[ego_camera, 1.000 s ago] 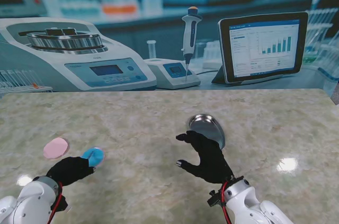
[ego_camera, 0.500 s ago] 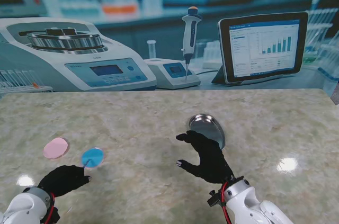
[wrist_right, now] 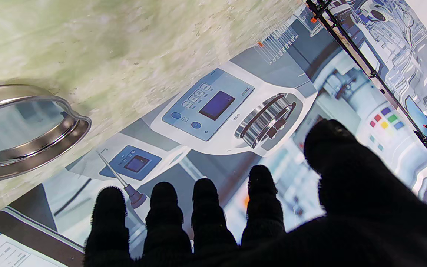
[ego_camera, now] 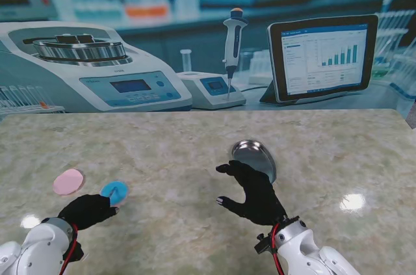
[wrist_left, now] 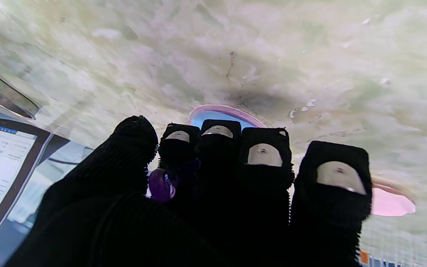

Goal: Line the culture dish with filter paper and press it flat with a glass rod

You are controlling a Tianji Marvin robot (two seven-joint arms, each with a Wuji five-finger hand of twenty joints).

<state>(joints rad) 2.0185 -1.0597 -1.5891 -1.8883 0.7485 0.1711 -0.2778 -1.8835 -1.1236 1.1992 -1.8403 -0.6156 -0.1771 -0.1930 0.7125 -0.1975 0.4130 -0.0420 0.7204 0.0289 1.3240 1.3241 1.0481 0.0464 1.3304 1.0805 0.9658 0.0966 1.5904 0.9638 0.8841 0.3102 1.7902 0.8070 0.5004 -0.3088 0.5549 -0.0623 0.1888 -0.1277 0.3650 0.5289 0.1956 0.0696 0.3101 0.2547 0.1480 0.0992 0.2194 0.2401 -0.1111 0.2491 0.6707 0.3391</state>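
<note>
A blue filter-paper disc [ego_camera: 115,190] lies flat on the marble table at the near left, with a pink disc [ego_camera: 68,181] just to its left. My left hand [ego_camera: 86,210] reaches to the blue disc's near edge. In the left wrist view its fingers [wrist_left: 263,155] are bunched together over the blue disc [wrist_left: 213,113]; whether they grip it is hidden. The pink disc [wrist_left: 389,202] shows beside the little finger. A shiny metal culture dish [ego_camera: 255,157] sits mid-table. My right hand [ego_camera: 253,192] hovers just nearer than the dish [wrist_right: 24,126], fingers spread, holding nothing.
A printed lab backdrop [ego_camera: 130,60] showing a centrifuge, a pipette and a tablet stands along the table's far edge. Bright light spots [ego_camera: 351,202] glare on the marble at the right.
The left hand pulled back from the blue disc half a second ago and has now moved forward to its near edge again. The disc stayed in place. The right hand has not moved.
</note>
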